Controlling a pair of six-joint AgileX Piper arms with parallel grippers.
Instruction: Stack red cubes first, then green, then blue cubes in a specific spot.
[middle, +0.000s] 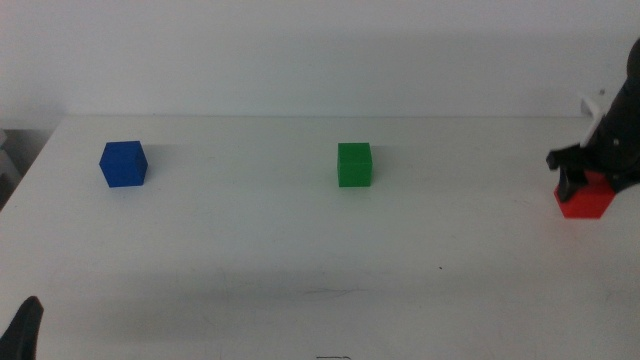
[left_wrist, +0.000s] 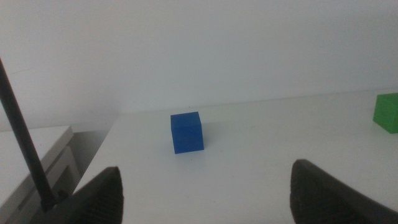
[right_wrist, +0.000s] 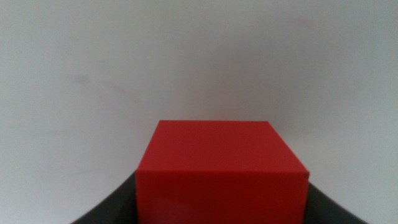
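Observation:
The red cube (middle: 585, 200) is at the far right of the white table, low on its surface. My right gripper (middle: 583, 176) comes down on it from the right, and its jaws press both sides of the cube (right_wrist: 221, 171). The green cube (middle: 354, 164) stands alone near the table's middle, and it also shows in the left wrist view (left_wrist: 387, 112). The blue cube (middle: 123, 163) stands alone at the left, and the left wrist view shows it too (left_wrist: 187, 132). My left gripper (left_wrist: 205, 186) is open and empty, waiting at the near left corner (middle: 25, 325), well short of the blue cube.
The white table (middle: 300, 260) has its left edge just beyond the blue cube, with a lower white surface (left_wrist: 37, 162) beside it. A thin dark rod (left_wrist: 25, 137) crosses the left wrist view. A plain white wall stands behind the table.

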